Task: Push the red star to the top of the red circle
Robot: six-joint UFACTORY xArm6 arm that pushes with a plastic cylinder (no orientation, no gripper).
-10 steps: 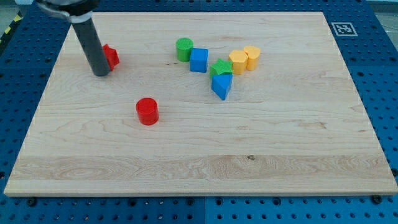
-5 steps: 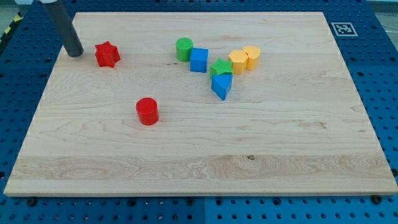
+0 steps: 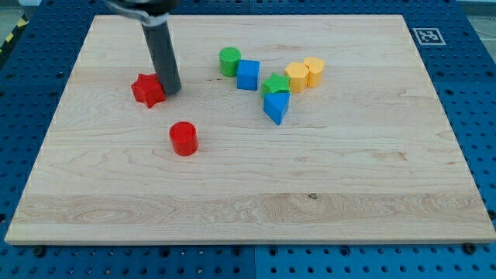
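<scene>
One red star (image 3: 147,90) touching my tip (image 3: 172,91) on its right, red circle (image 3: 184,138) below, no jaws on this rod

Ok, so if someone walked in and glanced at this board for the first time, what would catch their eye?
Probably the dark rod coming down from the view's top, with my tip right against the red star, on the star's right side. Just below them the red circle stands alone. To the view's right sits a tight cluster: green cylinder, blue cube, green block, blue triangular block and two yellow blocks.
</scene>
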